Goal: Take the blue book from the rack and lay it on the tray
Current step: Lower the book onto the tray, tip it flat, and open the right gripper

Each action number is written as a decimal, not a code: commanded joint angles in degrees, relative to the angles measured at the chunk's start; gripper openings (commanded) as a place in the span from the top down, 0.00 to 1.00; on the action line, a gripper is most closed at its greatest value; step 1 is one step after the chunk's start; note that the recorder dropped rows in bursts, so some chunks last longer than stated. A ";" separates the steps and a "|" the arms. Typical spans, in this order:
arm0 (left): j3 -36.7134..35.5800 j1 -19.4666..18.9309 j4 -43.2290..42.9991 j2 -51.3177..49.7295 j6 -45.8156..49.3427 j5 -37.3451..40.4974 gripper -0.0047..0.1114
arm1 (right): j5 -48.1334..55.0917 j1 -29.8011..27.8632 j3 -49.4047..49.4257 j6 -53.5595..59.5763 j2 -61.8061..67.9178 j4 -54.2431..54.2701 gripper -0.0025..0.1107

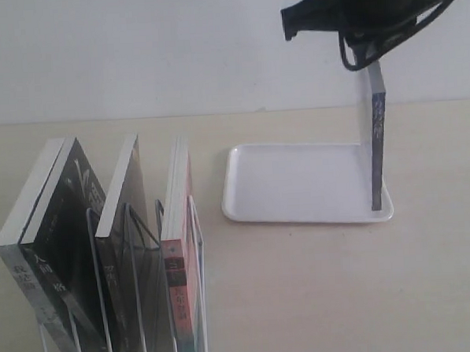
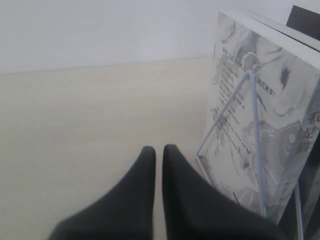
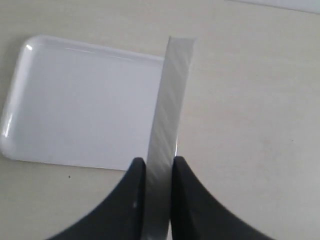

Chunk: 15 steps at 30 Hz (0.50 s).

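Note:
My right gripper (image 3: 159,161) is shut on the top edge of the blue book (image 1: 377,137), which hangs upright and edge-on. Its dark spine with pale characters faces the exterior view. The book's lower end hangs in the air over the right edge of the white tray (image 1: 298,184). In the right wrist view the book (image 3: 172,90) shows as a narrow grey strip over the tray (image 3: 80,100). The right arm's gripper (image 1: 369,52) is at the top right of the exterior view. The wire rack (image 1: 132,252) stands at the front left. My left gripper (image 2: 159,148) is shut on nothing, beside the rack's wire loop (image 2: 255,130).
The rack holds a pink-spined book (image 1: 178,226), a dark book (image 1: 121,221) and black-covered books (image 1: 68,224) leaning left. A marbled grey book (image 2: 260,85) stands close to the left gripper. Bare pale tabletop (image 1: 304,291) lies between the rack and the tray.

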<state>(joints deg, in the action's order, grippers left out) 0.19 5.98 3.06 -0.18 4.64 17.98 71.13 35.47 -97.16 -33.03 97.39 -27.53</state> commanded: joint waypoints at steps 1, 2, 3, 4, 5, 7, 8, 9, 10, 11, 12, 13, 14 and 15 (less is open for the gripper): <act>-0.19 -0.20 0.00 0.18 -0.38 0.04 0.92 | -1.17 -0.31 -0.11 -2.67 4.60 -7.43 0.98; -0.19 -0.20 0.00 0.18 -0.38 0.04 0.92 | -1.95 -0.31 -0.11 -2.67 5.56 -8.01 0.98; -0.19 -0.20 0.00 0.18 -0.38 0.04 0.92 | -3.48 -0.31 -0.11 -2.81 6.72 -8.59 0.98; -0.19 -0.20 0.00 0.18 -0.38 0.04 0.92 | -4.74 -0.31 -0.11 -3.14 7.27 -8.90 0.98; -0.19 -0.20 0.00 0.18 -0.38 0.04 0.92 | -6.71 -0.31 -0.11 -3.78 7.89 -9.00 0.98; -0.19 -0.20 0.00 0.18 -0.38 0.04 0.92 | -9.07 -0.53 -0.11 -3.93 8.46 -9.00 0.98; -0.19 -0.20 0.00 0.18 -0.38 0.04 0.92 | -9.45 -0.53 -0.11 -3.93 9.27 -9.22 0.98; -0.19 -0.20 0.00 0.18 -0.38 0.04 0.92 | -9.29 -0.62 -0.11 -3.93 9.91 -10.19 0.98; -0.19 -0.20 0.00 0.18 -0.38 0.04 0.92 | -9.24 -0.62 -0.11 -3.41 10.65 -11.18 0.98; -0.19 -0.20 0.00 0.18 -0.38 0.04 0.92 | -9.24 -0.62 -0.11 -2.65 11.22 -11.29 0.98; -0.19 -0.20 0.00 0.18 -0.38 0.04 0.92 | -9.24 -0.62 -0.11 -2.46 11.98 -11.29 0.98; -0.19 -0.20 0.00 0.18 -0.38 0.04 0.92 | -9.24 -0.62 -0.11 -2.46 12.56 -11.29 0.98; -0.19 -0.20 0.00 0.18 -0.38 0.04 0.92 | -9.24 -0.62 -0.11 -2.46 13.26 -11.29 0.98; -0.19 -0.20 0.00 0.18 -0.38 0.04 0.92 | -9.35 -0.62 -0.11 -2.46 13.70 -11.29 0.98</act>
<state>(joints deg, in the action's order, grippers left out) 0.19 5.98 3.06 -0.18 4.64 17.98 62.32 35.35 -97.02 -35.94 110.64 -37.00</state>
